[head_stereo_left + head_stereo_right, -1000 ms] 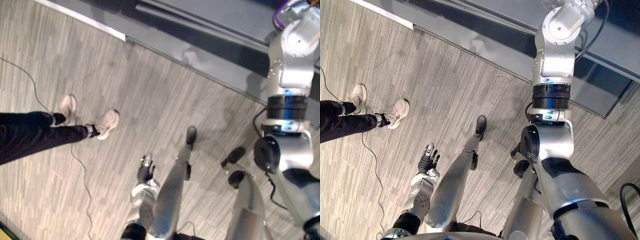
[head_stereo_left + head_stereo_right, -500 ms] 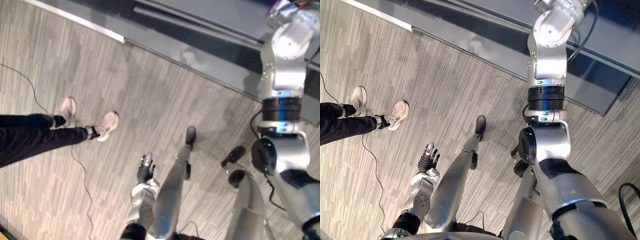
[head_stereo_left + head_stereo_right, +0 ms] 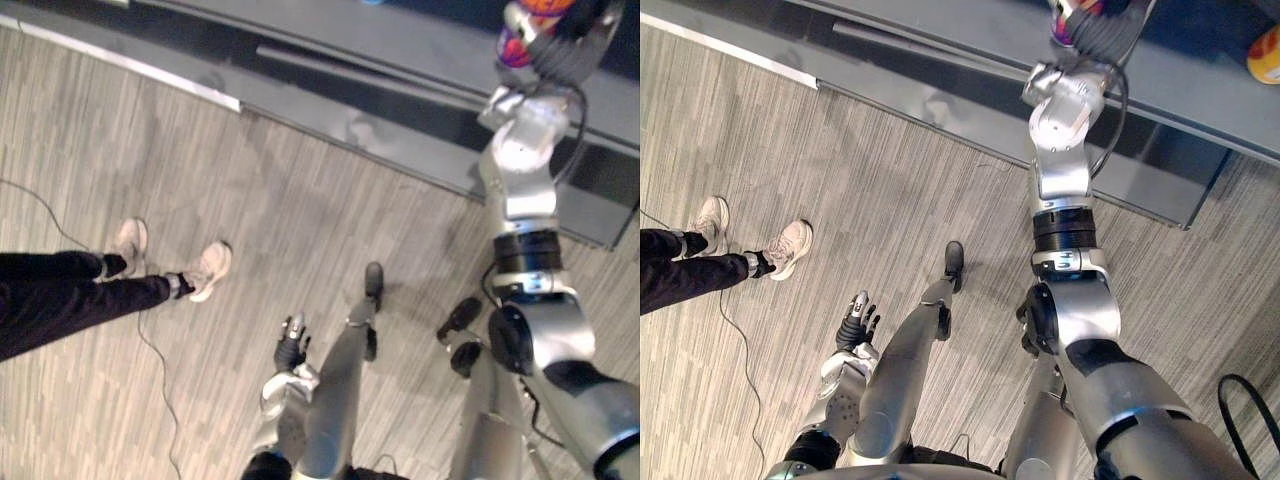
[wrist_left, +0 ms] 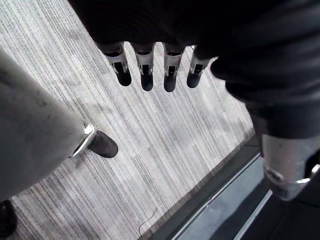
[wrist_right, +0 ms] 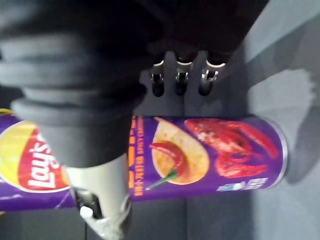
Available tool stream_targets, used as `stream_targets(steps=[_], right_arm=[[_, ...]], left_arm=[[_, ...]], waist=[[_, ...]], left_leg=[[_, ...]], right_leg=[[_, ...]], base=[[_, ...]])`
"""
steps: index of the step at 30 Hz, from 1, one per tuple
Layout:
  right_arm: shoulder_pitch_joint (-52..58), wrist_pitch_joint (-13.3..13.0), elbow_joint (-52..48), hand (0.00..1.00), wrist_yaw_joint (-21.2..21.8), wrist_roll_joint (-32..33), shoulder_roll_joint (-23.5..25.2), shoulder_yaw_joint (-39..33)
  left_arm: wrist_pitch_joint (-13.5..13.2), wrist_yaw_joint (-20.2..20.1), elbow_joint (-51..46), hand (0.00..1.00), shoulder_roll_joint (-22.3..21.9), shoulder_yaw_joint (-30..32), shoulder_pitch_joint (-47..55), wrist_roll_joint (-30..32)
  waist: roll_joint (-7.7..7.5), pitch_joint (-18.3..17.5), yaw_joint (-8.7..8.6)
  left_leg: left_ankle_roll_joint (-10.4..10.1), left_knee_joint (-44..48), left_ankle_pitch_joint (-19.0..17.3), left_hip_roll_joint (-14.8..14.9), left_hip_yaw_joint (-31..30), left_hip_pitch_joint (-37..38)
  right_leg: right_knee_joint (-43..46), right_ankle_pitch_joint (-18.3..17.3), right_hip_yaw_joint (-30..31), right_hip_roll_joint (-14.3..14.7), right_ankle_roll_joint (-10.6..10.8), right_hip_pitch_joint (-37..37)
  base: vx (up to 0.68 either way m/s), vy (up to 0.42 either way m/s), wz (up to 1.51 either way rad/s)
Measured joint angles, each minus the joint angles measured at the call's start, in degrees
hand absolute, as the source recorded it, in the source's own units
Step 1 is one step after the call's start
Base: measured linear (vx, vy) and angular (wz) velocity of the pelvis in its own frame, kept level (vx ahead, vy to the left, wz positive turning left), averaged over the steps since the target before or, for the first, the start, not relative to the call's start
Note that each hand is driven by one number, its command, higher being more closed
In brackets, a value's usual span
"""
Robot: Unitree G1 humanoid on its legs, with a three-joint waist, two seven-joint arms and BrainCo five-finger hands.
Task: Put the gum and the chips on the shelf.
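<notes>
Placing the chips (image 5: 210,150) rn, that's the step we're on. Right hand (image 5: 100,190) is up at the shelf (image 3: 400,45), top right of the left eye view, w/ the can upright right at the hand, close over the grey board. We can't tell if the hand grips it or not. Left hand (image 3: 857,322) hangs lower left, fingers loose, nothing in it. Next imo: get the can standing steady so it won't tip, let go, back the arm out, then go for the gum.
</notes>
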Motion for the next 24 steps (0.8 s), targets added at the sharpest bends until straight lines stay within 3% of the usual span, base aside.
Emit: stream_targets(steps=[5, 9, 13, 18, 24], right_arm=[[3.38, -0.09, 5.5, 0.0, 1.99, 1.25, 1.8, 1.17], [8.68, -0.88, 8.24, 0.0, 3.31, 2.8, 3.51, 4.19], [16.4, -1.48, 9.09, 0.0, 4.87, 2.91, 6.92, 5.58], [27.98, -2.28, 8.29, 0.0, 8.04, 2.83, 10.27, 7.17], [46.71, -4.2, 4.13, 0.0, 14.45, 2.65, 13.2, 12.63]], left_arm=[[0.08, -0.5, 2.82, 0.0, -0.01, 0.07, 0.24, 0.11], [0.08, -0.7, 5.73, 0.0, 0.06, 2.22, 0.13, 0.55], [0.06, -0.51, 9.4, 0.0, 0.63, 4.59, 0.07, 1.46], [0.91, 0.15, 14.93, 0.0, 1.79, 7.19, -1.62, 10.46], [2.07, 1.29, 21.93, 0.0, 3.27, 13.18, -1.46, 21.07]], waist=[[-0.15, -0.63, -1.18], [-1.45, -1.6, -1.52], [-3.42, -3.54, -2.99], [-5.88, -5.09, -4.3], [-9.84, -10.53, -6.09]], left_leg=[[-0.2, 0.02, -0.38, 1.32, 0.64, 2.58], [-0.64, 0.31, -1.4, 2.78, 1.74, 5.85], [-1.13, 1.67, -3.38, 4.32, 2.82, 9.68], [-1.83, 1.9, -5.22, 5.78, 4.1, 15.86], [-2.98, -0.21, -6.62, 7.52, 6.87, 22.76]], right_leg=[[-2.08, 1.02, 0.43, 1.62, -0.15, 2.89], [-3.92, 1.3, 1.22, 3.41, -0.18, 6.18], [-5.87, 1.31, 1.9, 5.18, -0.12, 10.7], [-8.66, 1.42, 3.05, 7.12, 0.1, 17.18], [-14.89, 3.04, 6.28, 10.62, 0.34, 23.49]], base=[[0.02, -0.056, -0.16], [0.02, -0.067, -0.21], [0.03, -0.054, -0.19], [0.04, -0.031, -0.2], [0.1, -0.01, -0.31]])
